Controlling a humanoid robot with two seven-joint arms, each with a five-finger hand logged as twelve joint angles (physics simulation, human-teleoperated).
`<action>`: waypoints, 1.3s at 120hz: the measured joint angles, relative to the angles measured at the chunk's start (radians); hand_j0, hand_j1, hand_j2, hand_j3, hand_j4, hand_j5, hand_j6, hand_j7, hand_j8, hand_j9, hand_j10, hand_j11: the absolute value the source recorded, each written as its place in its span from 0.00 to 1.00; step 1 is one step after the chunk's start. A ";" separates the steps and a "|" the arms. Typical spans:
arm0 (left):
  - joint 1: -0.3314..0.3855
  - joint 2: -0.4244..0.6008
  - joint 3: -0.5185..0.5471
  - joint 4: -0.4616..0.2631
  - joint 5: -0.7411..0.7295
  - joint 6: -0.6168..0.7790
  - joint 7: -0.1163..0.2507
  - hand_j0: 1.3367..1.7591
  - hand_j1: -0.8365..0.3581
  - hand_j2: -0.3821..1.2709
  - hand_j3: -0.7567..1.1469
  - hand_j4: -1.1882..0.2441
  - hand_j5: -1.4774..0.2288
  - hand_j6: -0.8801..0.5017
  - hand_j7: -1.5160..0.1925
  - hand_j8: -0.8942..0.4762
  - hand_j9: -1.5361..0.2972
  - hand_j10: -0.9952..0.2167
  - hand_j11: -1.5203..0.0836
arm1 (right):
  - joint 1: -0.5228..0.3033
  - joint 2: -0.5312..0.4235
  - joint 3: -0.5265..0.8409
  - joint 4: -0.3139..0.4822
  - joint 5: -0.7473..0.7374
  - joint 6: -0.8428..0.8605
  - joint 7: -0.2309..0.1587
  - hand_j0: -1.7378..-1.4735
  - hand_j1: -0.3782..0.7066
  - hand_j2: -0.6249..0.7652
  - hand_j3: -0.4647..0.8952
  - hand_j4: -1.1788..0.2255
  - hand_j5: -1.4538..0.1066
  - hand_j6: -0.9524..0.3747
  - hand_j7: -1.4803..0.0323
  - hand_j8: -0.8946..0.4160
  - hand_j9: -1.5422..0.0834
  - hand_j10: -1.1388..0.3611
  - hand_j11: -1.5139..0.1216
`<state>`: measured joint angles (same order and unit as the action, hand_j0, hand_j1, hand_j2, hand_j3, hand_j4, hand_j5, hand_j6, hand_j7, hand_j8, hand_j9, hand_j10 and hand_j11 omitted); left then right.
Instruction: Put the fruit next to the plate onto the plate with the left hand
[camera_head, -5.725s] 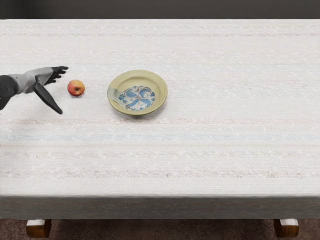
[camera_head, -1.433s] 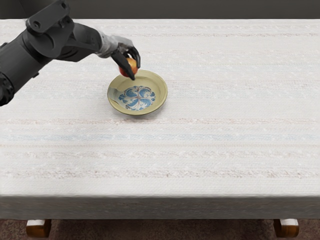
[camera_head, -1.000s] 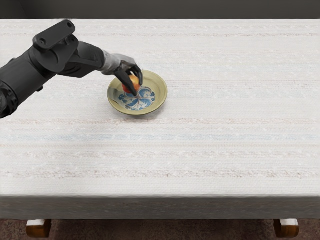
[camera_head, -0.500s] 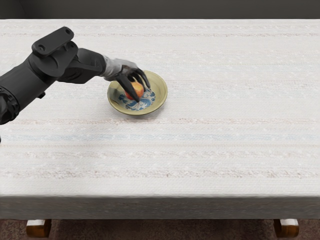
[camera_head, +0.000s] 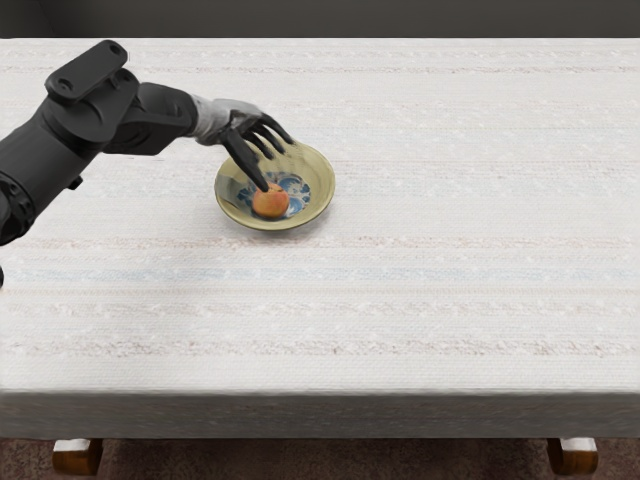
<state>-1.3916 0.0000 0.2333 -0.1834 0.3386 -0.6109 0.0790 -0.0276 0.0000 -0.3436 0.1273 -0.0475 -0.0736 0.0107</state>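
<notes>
An orange-red fruit (camera_head: 270, 201) lies inside the yellow-green plate (camera_head: 318, 172) with the blue pattern, near its front left. My left hand (camera_head: 258, 146) hovers over the plate's back left part, fingers spread and holding nothing. Its thumb points down toward the fruit, and I cannot tell whether the tip touches it. The left arm (camera_head: 90, 120) reaches in from the picture's left edge. No right arm shows.
A white cloth with faint stripes covers the table (camera_head: 420, 260). Its front edge runs along the bottom of the view, with two wooden feet (camera_head: 78, 455) below it.
The left hand carried the fruit from beside the plate over its rim and lowered it. Its fingers have opened and lifted a little; the fruit now lies free in the plate.
</notes>
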 joint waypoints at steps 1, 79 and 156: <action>0.004 0.000 -0.002 0.005 -0.001 0.000 0.000 0.76 0.65 0.28 0.40 0.59 0.61 0.39 0.63 0.41 0.60 0.55 0.67 | 0.000 0.000 0.000 0.000 0.000 0.000 0.000 0.30 0.03 0.45 0.34 0.84 0.93 0.72 0.98 0.68 0.95 0.76 0.93; 0.243 0.190 -0.276 0.126 -0.179 0.000 -0.008 0.76 0.88 0.25 0.40 0.75 0.78 0.56 0.80 0.57 0.76 0.73 0.86 | 0.000 0.000 0.000 0.000 0.000 0.000 0.000 0.30 0.03 0.45 0.34 0.84 0.93 0.72 0.98 0.68 0.95 0.76 0.93; 0.368 0.337 -0.420 0.128 -0.328 0.000 -0.168 0.76 0.97 0.23 0.40 0.81 0.85 0.62 0.87 0.63 0.82 0.80 0.93 | 0.000 0.000 0.000 0.000 0.000 0.000 0.000 0.30 0.03 0.45 0.34 0.84 0.93 0.72 0.98 0.68 0.95 0.76 0.93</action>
<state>-1.0235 0.3374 -0.1862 -0.0553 0.0111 -0.6109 -0.0894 -0.0276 0.0000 -0.3436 0.1273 -0.0476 -0.0736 0.0107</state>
